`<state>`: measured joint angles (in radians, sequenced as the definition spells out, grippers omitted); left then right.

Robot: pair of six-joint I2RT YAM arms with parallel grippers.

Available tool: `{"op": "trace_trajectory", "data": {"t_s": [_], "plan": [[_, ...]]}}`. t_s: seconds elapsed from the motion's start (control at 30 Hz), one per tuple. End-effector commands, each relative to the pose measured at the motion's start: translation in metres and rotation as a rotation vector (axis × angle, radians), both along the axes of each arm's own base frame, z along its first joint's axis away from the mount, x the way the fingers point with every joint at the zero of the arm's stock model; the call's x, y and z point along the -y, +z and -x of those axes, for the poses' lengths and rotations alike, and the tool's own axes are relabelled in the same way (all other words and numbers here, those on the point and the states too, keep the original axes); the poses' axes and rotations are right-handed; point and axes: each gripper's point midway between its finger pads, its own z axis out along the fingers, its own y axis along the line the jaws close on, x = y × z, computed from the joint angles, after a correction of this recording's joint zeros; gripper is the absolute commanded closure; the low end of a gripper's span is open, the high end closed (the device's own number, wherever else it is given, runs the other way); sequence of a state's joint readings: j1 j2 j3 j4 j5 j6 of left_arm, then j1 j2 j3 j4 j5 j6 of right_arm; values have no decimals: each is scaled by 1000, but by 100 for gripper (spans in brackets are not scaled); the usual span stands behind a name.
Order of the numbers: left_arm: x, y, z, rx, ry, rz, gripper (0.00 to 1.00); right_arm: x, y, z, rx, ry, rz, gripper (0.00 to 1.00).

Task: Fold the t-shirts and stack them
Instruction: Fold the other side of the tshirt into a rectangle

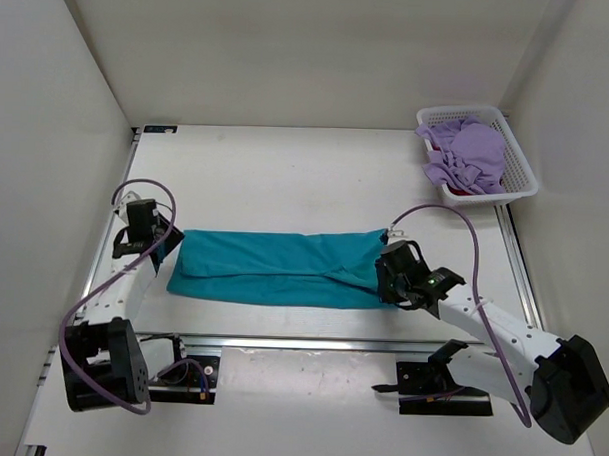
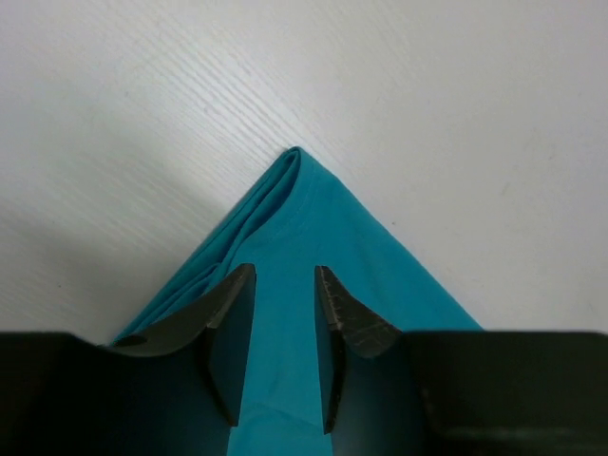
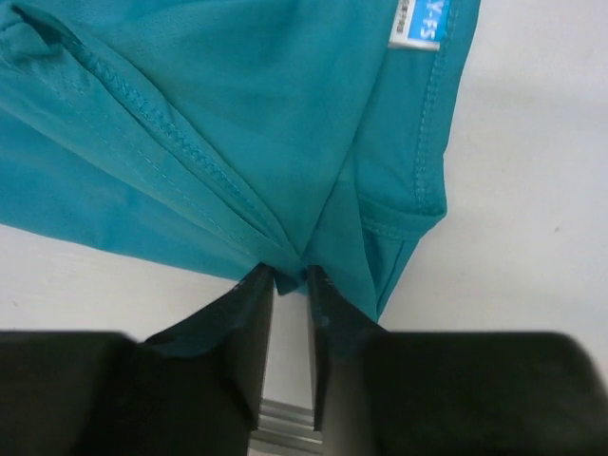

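- Nearest the camera above, two black-and-white robot arms are bolted at the front edge of a white bench (image 1: 286, 177), just in front of a silver metal rail (image 1: 301, 341).
- Beyond the rail lies a teal soft cloth t-shirt (image 1: 273, 267), folded into a long band that runs left to right across the bench between the two arms.
- The left gripper (image 1: 162, 248) sits at the band's left end. In its wrist view, its two dark fingers (image 2: 228, 332) stand clearly apart, released, with the flat cloth showing in the gap. Past them, the layered teal cloth comes to a folded corner on the bare bench.
- The right gripper (image 1: 388, 273) sits at the band's right end. Its wrist view shows the fingers (image 3: 252, 332) only narrowly parted, with the bench and rail visible through the gap. A gathered fold of stitched hem meets the fingertips; whether it is pinched or let go I cannot tell.
- Farther along in that wrist view, a small white garment label (image 3: 410, 21) with white lettering on a blue patch is sewn inside the neckline. The picture's top edge cuts it off, so the words cannot be read whole.
- At the far right corner stands a white plastic mesh basket (image 1: 519, 153). A crumpled lavender cloth t-shirt (image 1: 472, 154) fills it, and a sliver of dark red cloth (image 1: 464, 192) shows at its near edge.
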<state>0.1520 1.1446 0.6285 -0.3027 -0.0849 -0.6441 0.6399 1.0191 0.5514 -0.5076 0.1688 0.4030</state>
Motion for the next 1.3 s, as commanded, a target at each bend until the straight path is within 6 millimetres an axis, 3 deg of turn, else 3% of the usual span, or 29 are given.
{"op": "trace_trajectory", "data": {"t_s": [0.0,0.1,0.17,0.2,0.23,0.27,0.33,0.37,0.43,0.47,0.57,0.63,0.73,0.97,1.1,1.2,1.27], "plan": [[13,43,-21,180,-4,7,60,1,8,2,-17,-27,-42,77],[56,63,-34,283,-145,30,59,2,34,-12,51,-30,-84,70],[99,61,-34,283,-255,40,60,-8,50,-22,78,4,-161,76],[116,54,-32,272,-308,34,60,-19,64,-32,108,26,-223,87],[128,44,-30,247,-336,46,60,-26,65,-36,115,44,-235,97],[143,43,-30,249,-378,62,60,-38,72,-42,152,77,-270,100],[160,16,-20,183,-441,131,62,-58,69,-52,170,123,-295,100],[165,12,-19,183,-452,164,62,-68,73,-59,211,142,-333,95],[166,-10,-5,128,-472,205,63,-87,66,-70,201,196,-416,82],[158,-17,0,116,-455,199,63,-93,76,-80,232,218,-469,77],[140,-19,7,132,-405,177,62,-104,62,-98,223,245,-471,64],[139,-12,5,167,-390,192,61,-110,55,-102,206,281,-483,56],[150,-14,7,158,-433,202,61,-121,47,-106,159,311,-489,55],[173,-19,15,163,-494,242,61,-128,23,-87,103,347,-491,55],[175,-13,13,179,-506,247,61,-128,11,-72,51,340,-476,70],[178,-9,13,197,-513,254,61,-127,11,-61,70,334,-435,68],[183,-5,14,210,-523,267,62,-125,13,-55,76,325,-421,71]]}}
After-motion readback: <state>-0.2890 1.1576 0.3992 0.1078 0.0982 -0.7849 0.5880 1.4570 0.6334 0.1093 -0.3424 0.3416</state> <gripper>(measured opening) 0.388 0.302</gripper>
